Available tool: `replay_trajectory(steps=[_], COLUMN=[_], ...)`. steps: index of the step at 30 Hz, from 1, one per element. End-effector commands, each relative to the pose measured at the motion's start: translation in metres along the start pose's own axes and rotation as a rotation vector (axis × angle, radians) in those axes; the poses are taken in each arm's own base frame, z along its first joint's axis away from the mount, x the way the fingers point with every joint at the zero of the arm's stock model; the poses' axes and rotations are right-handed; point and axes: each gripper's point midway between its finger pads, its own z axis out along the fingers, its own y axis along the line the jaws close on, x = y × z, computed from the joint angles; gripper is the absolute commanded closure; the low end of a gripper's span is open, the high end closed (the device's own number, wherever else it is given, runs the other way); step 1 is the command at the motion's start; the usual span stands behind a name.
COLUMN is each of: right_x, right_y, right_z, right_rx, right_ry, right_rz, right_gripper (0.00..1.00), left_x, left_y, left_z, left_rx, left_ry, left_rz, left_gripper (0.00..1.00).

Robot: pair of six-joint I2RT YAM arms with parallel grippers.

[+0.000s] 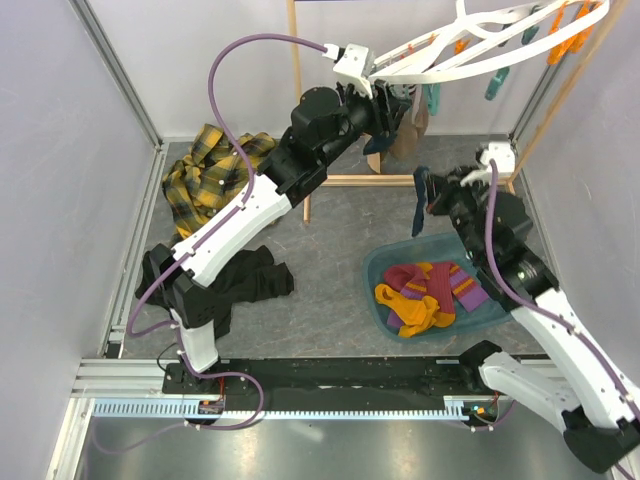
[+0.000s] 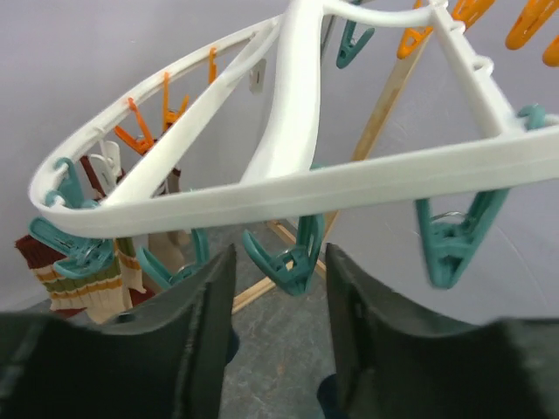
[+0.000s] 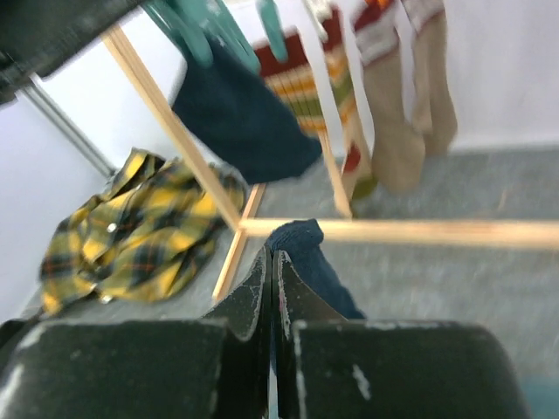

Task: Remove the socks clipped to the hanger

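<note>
Currently the left gripper (image 2: 279,262) is reaching up under the white hanger (image 2: 288,113), jaws standing apart, with a teal clip (image 2: 295,262) dangling in the gap between the fingers; nothing is being gripped. The right gripper (image 3: 272,257) is hanging lower, over the table, clenched on a navy sock (image 3: 307,249) that is drooping from its fingertips just beside the wooden frame (image 3: 393,230). Other socks are hanging from the hanger's clips: a striped maroon sock (image 2: 83,279), a beige pair (image 3: 397,131) and a second navy sock (image 3: 240,122). Maroon and mustard socks (image 1: 430,290) are lying in the teal bin (image 1: 372,272) near the right arm. A yellow plaid shirt (image 1: 205,175) and a black garment (image 1: 235,275) are lying on the table to the left.
</note>
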Motion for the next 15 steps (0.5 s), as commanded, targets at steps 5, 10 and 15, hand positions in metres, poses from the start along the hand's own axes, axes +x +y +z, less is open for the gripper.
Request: replay_trajectory(steps=[5,10,15], right_x=[0.08,0.1,0.139], right_y=[-0.014,-0.031,-0.062], right_z=[-0.055,-0.083,-0.099], right_rx=[0.044,0.114,0.25], right_ry=[0.203,0.273,0.339], right_rz=[0.312,0.325,0.289], right_gripper=[1.0,1.0,1.0], left_x=[-0.014,0.014,0.038], left_y=[-0.008,0.004,0.018], left_z=[-0.036,-0.063,-0.098], left_rx=[0.046,0.028,0.002], left_ry=[-0.054,-0.001,0.046], left_rz=[-0.018,0.042,0.103], left_gripper=[0.3,0.23,0.18])
